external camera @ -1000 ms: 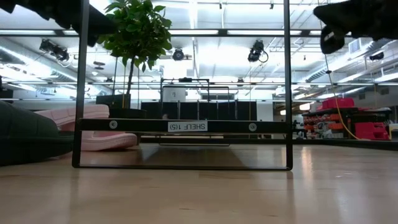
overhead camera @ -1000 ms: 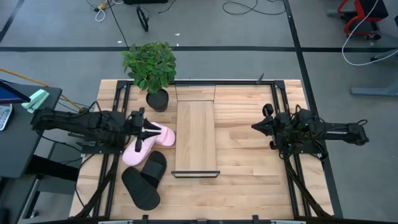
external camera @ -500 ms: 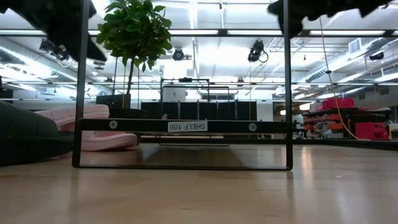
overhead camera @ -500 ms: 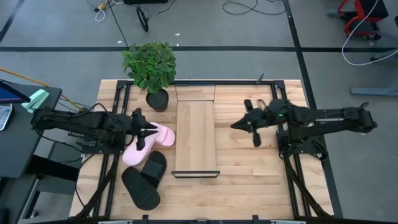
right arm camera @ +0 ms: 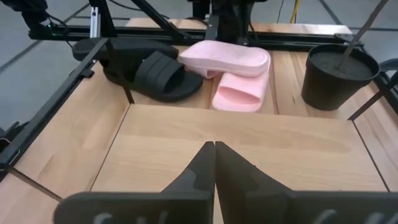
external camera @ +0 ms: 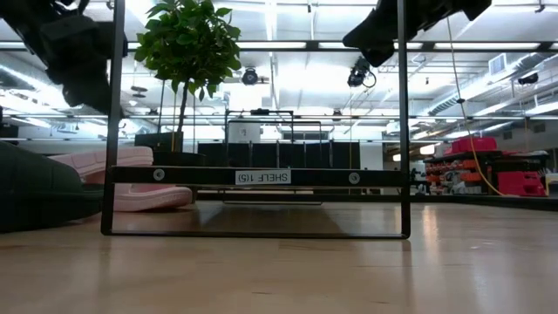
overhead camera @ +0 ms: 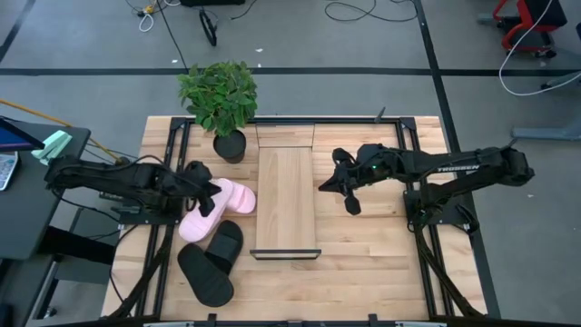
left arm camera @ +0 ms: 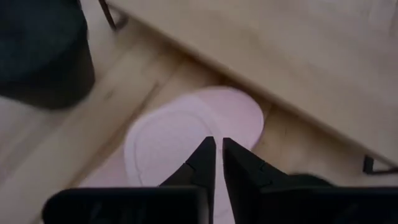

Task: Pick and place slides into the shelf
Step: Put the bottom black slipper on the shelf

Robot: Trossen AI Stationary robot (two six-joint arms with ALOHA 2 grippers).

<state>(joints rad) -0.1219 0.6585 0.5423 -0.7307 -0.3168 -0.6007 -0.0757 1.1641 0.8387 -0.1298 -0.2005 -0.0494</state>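
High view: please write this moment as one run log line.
left gripper: at pink slides | right gripper: shut, beside shelf

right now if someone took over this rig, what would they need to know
Left gripper: fingers nearly shut, over the upper pink slide, nothing gripped that I can see.
Right gripper: fingers shut and empty, above the table beside the shelf.
Slides: the two pink ones overlap left of the shelf, the lower pink slide partly under the other; two black slides lie nearer the front edge.
Done: nothing, the shelf board is bare.
Left: all four slides.
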